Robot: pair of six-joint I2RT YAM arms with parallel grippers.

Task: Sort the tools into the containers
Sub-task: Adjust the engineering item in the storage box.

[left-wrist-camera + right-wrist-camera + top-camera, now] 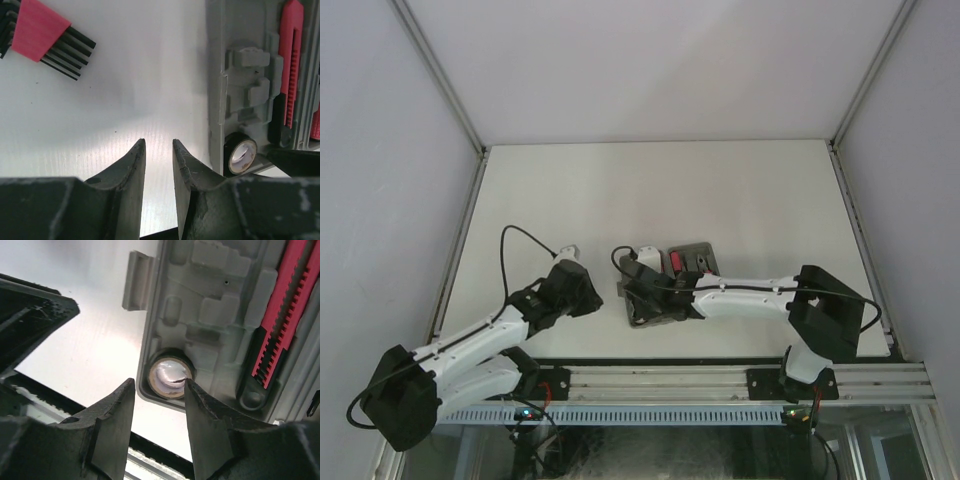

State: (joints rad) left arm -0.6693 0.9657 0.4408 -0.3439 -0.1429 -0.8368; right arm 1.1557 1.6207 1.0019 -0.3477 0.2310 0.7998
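Viewed from my remote station: I am holding the right gripper (159, 385) over a corner of the grey tray (215, 305). Its fingers are standing apart, and the small dark ring (169, 376) is showing between their tips. The ring is sitting in a round recess at that corner, and I cannot tell whether a finger is touching it. A red cutter (280, 325) is lying in a long slot of the same tray. Just beside the tray, my left gripper (158, 142) is hovering over the white table (125, 100), fingers slightly parted and gripping nothing. A red-sleeved set of hex keys (40, 30) is lying on the table, apart from the tray.
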